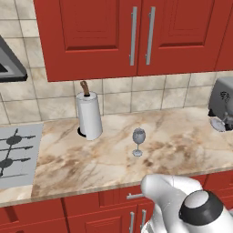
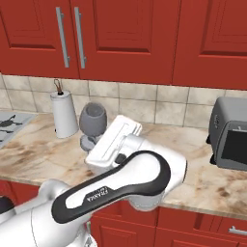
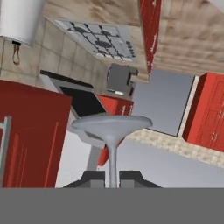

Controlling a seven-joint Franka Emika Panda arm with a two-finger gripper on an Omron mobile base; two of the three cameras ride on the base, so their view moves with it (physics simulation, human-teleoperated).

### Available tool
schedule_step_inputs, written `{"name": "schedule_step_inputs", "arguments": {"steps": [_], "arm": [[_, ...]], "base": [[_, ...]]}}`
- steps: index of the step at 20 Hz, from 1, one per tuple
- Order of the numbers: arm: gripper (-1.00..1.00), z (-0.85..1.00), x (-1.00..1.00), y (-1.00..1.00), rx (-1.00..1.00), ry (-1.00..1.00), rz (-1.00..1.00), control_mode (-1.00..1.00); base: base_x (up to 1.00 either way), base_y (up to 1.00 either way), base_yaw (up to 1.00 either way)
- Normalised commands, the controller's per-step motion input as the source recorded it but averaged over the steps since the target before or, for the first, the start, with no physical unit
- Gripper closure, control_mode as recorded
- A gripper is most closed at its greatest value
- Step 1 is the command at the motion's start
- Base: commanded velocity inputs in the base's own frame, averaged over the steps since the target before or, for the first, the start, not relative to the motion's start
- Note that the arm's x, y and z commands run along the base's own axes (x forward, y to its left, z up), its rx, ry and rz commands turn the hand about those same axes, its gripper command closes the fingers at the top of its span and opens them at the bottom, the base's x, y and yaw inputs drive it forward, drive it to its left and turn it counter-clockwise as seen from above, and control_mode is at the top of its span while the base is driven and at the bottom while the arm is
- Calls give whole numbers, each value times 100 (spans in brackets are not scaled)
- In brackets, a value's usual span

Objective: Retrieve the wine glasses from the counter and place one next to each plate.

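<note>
The marbled beige-brown worktop [image 1: 182,150] carries a white paper towel roll [image 1: 89,116] standing upright near the back wall; a wine glass [image 1: 139,141] stands just right of it; a grey hob [image 1: 16,152] sits inset at the left; a toaster [image 1: 223,102] rests at the right end.

Both base views look down on the counter [image 1: 113,154]; the hand view sits rolled over.

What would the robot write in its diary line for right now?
gripper: shut on wine glass stem | other wine glass: standing on counter, right of paper towel roll | plates: not reached yet
</note>
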Motion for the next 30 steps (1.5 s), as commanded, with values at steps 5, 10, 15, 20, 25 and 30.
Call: {"name": "schedule_step_inputs", "arguments": {"steps": [5,10,15,20,25,30], "arm": [[100,40,0,31,0,-3,1,-100],[100,7,-1,5,0,0,0,100],[100,0,0,0,0,0,0,100],[100,0,0,0,0,0,0,100],[100,0,0,0,0,0,0,100],[100,0,0,0,0,0,0,100]], "base": [[0,0,0],[-41,44,1],[-92,100,19],[-32,75,66],[0,6,99],[0,0,100]]}}
